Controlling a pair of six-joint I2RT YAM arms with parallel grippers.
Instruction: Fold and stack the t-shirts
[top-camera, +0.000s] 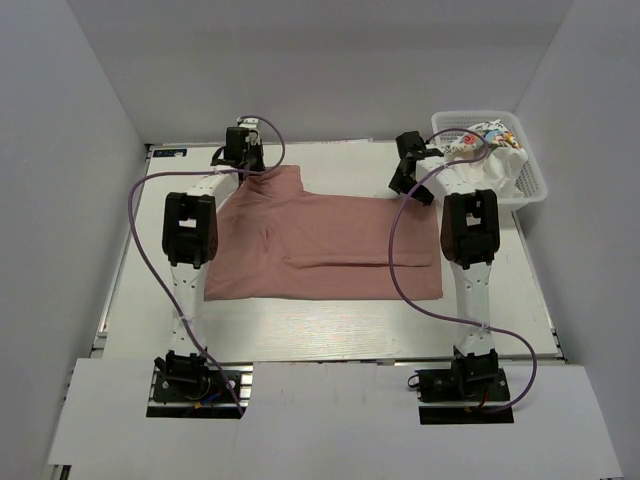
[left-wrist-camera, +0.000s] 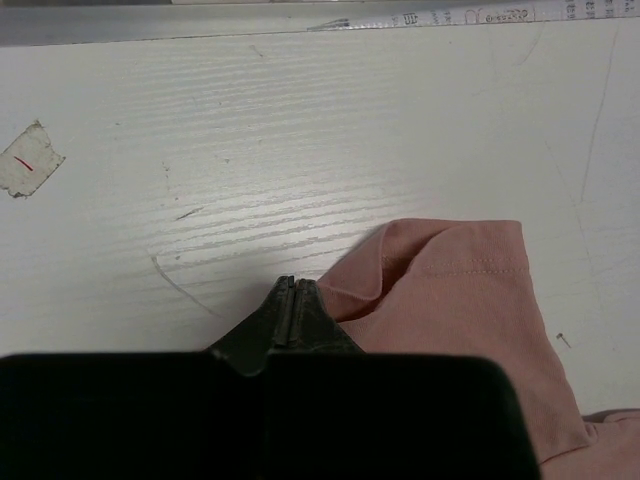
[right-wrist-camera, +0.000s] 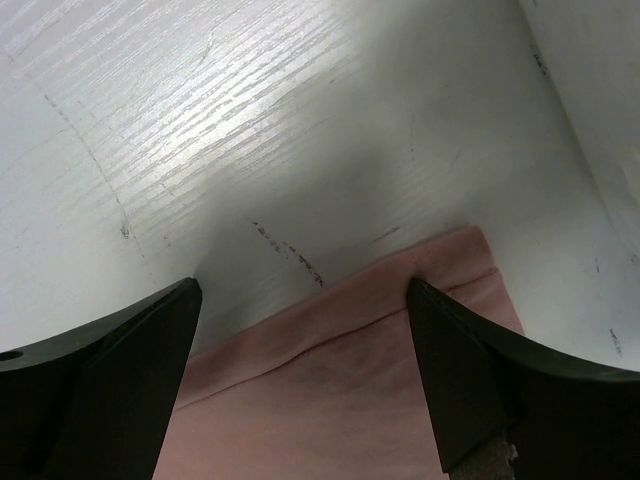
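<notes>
A dusty pink t-shirt (top-camera: 320, 245) lies spread on the table, its near part folded over. My left gripper (top-camera: 243, 160) is at the shirt's far left corner. In the left wrist view its jaws (left-wrist-camera: 290, 285) are shut, with a curled pink fold (left-wrist-camera: 440, 290) lying against the right finger and no cloth showing between the tips. My right gripper (top-camera: 410, 180) hangs open over the shirt's far right corner. In the right wrist view the pink hem (right-wrist-camera: 340, 330) runs between the wide-apart fingertips (right-wrist-camera: 303, 285). White t-shirts (top-camera: 480, 168), one with a multicoloured print (top-camera: 492, 133), sit in the basket.
A white lattice basket (top-camera: 538, 188) stands at the far right corner of the table, close to my right arm. A scrap of tape (left-wrist-camera: 28, 160) is stuck to the table left of my left gripper. Grey walls close in the table on three sides.
</notes>
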